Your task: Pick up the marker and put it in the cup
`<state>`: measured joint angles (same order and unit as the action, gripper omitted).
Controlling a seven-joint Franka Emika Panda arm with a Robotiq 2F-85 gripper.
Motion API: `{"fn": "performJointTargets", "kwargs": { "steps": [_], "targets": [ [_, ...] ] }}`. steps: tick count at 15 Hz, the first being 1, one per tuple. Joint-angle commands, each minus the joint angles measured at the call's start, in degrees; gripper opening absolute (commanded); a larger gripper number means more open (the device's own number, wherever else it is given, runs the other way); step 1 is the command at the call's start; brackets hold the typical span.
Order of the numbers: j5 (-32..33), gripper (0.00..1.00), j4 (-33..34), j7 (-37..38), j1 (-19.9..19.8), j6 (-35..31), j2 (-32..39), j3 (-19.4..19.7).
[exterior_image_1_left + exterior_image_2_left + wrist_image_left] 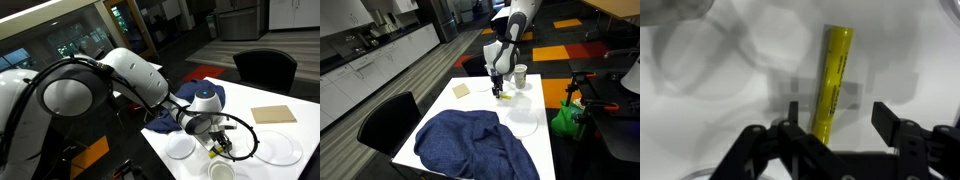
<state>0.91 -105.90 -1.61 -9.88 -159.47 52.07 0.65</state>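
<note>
The yellow marker [831,82] lies on the white table, seen lengthwise in the wrist view. My gripper [840,118] is open, low over the table, with its fingers on either side of the marker's near end and a gap on the right. In an exterior view the gripper [218,143] points down at the table with a yellow spot, the marker [213,151], at its tips, and the white cup [221,172] stands just in front. In an exterior view the gripper [498,90] is beside the cup [520,75].
A blue cloth [470,145] covers the near part of the table. A white plate [275,148], a shallow white bowl [181,147] and a wooden board [273,114] lie around the gripper. A black chair [265,68] stands at the table's edge.
</note>
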Motion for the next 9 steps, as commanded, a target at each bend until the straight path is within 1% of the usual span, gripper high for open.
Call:
{"fn": "performJointTargets", "kwargs": {
  "steps": [1, 3, 4, 5, 6, 9],
  "targets": [
    [-1.03, 0.76, 1.86, 0.09, 0.68, 1.46, 1.14, 0.68],
    [-0.98, 0.74, 2.35, 0.11, 0.74, 1.74, 1.66, 0.77],
    [-0.99, 0.71, 2.57, 0.00, 0.66, 1.96, 1.89, 0.68],
    [-0.96, 0.61, 2.95, 0.01, 0.68, 2.17, 2.24, 0.74],
    [-0.95, 0.48, 3.23, -0.01, 0.67, 2.34, 2.52, 0.74],
    [-0.91, 0.23, 4.17, -0.17, 0.60, 3.16, 3.37, 0.68]
  ]
}}
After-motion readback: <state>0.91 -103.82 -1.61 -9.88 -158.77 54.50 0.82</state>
